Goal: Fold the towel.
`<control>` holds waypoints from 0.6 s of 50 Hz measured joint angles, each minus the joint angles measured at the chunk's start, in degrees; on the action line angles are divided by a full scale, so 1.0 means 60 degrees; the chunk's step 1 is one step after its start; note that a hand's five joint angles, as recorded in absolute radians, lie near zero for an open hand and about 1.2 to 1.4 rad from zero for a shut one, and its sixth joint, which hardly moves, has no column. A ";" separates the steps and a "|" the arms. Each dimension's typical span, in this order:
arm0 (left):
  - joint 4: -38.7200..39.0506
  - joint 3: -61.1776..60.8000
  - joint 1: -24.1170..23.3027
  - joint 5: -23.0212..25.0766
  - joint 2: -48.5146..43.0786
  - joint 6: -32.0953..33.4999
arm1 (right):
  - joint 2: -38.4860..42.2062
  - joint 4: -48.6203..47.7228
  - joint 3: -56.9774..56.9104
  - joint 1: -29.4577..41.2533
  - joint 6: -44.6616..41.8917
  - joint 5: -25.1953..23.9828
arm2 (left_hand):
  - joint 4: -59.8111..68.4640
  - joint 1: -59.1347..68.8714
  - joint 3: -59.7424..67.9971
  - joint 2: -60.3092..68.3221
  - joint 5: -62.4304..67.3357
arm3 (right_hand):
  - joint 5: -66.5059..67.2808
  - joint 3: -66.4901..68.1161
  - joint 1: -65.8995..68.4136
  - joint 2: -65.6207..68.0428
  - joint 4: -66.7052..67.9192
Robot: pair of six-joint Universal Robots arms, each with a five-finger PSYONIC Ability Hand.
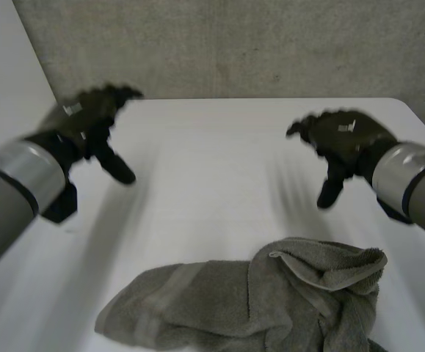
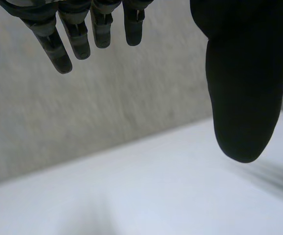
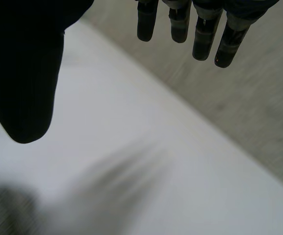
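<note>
Nearest you, at the table's near edge, lies the towel (image 1: 256, 308): grey, unfolded and crumpled. Its left part spreads flatter and shows a paler band. Its right part is bunched into a higher heap with a hemmed edge turned over on top (the far right end runs out of the head view).

At your left, the left hand (image 1: 87, 121) hovers over the table (image 1: 212, 169) near its far left corner, well apart from the towel. Its wrist view shows the fingers (image 2: 58, 46) straight and spread side by side, with the thumb (image 2: 241, 98) standing wide of them. It is an open hand, holding nothing and touching nothing. Bare white tabletop lies beneath it.

Between the two hands the tabletop is plain white. Behind it stands a rough grey wall (image 1: 234, 44).

At your right, the right hand (image 1: 344, 139) hangs above the table beyond the towel's bunched end, also clear of the cloth. In its own wrist view the fingers (image 3: 202, 39) are straight and the thumb (image 3: 26, 83) is set well apart from them, so this hand is open too and grips nothing. Nothing stands between either hand and the towel.
</note>
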 measured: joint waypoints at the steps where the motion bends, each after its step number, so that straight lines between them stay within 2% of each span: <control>1: -0.0137 -0.0190 -0.0088 0.0001 -0.0033 0.0033 | 0.0008 0.0300 0.0044 0.0005 -0.0182 -0.0037 | 0.0000 0.0000 0.0000 0.0000 0.0000 | 0.0000 -0.0005 0.0000 0.0000 0.0001; 2: -0.0311 -0.0561 -0.0226 0.0006 -0.0091 0.0101 | 0.0022 0.0959 0.0224 0.0013 -0.0567 -0.0098 | 0.0000 -0.0002 0.0000 0.0000 0.0000 | 0.0000 0.0000 -0.0001 0.0000 0.0001; 7: -0.0464 -0.1696 -0.0536 0.0040 -0.0298 0.0484 | 0.0065 0.1722 0.0854 0.0019 -0.1072 -0.0126 | 0.0000 -0.0012 0.0000 0.0000 0.0000 | 0.0000 0.0000 -0.0001 0.0000 0.0000; 17: -0.0346 -0.3189 -0.1061 0.0277 -0.1442 0.1636 | 0.0640 0.1521 0.2187 0.0031 -0.1964 0.0117 | -0.0015 -0.0025 0.0000 -0.0013 0.0000 | 0.0000 0.0235 0.0406 0.0184 0.0097; 18: -0.0338 -0.3279 -0.1124 0.0307 -0.1686 0.1735 | 0.0699 0.1439 0.2264 0.0031 -0.2024 0.0146 | -0.0001 -0.0020 0.0000 -0.0001 0.0000 | 0.0000 0.0602 0.0790 0.0562 0.0432; 22: -0.0312 -0.3323 -0.1233 0.0332 -0.2265 0.1863 | 0.0924 0.0800 0.2484 0.0032 -0.2187 0.0272 | 0.0549 0.0563 0.0605 0.0587 0.0128 | 0.2824 0.3599 0.4347 0.3791 0.3510; 23: -0.0302 -0.3304 -0.1241 0.0330 -0.2329 0.1871 | 0.0934 0.0713 0.2488 0.0032 -0.2194 0.0279 | 0.1747 0.1899 0.1735 0.1716 0.1395 | 0.4053 0.4962 0.5692 0.4965 0.4682; 24: -0.0273 -0.3263 -0.1252 0.0327 -0.2412 0.1879 | 0.0950 0.0545 0.2486 0.0032 -0.2203 0.0292 | 0.2130 0.2252 0.2284 0.2268 0.1790 | 0.5956 0.6723 0.7766 0.6902 0.6642; 26: -0.0206 -0.3175 -0.1261 0.0316 -0.2512 0.1885 | 0.0964 0.0338 0.2474 0.0032 -0.2211 0.0300 | 0.4815 0.4614 0.4817 0.5058 0.4440 | 0.6831 0.7571 0.8679 0.7568 0.7403; 27: -0.0071 -0.3030 -0.1267 0.0294 -0.2584 0.1887 | 0.0962 -0.0075 0.2387 0.0032 -0.2222 0.0303 | 0.6817 0.6202 0.7028 0.7043 0.6384 | 0.8055 0.8776 1.0152 0.8750 0.8717; 28: 0.0021 -0.2942 -0.1267 0.0283 -0.2593 0.1886 | 0.0959 -0.0237 0.2345 0.0033 -0.2226 0.0301 | 0.8240 0.7872 0.8232 0.8235 0.7872 | 0.8384 0.9079 1.0421 0.9056 0.9030; 29: 0.0166 -0.2795 -0.1267 0.0264 -0.2586 0.1888 | 0.0953 -0.0535 0.2233 0.0032 -0.2232 0.0299 | 0.8847 0.8885 0.8840 0.8840 0.8518 | 0.8743 0.9420 1.0860 0.9393 0.9381; 30: 0.0255 -0.2706 -0.1267 0.0252 -0.2572 0.1892 | 0.0948 -0.0657 0.2176 0.0033 -0.2234 0.0298 | 0.8966 0.8914 0.8963 0.8969 0.8561 | 0.8743 0.9420 1.0860 0.9393 0.9381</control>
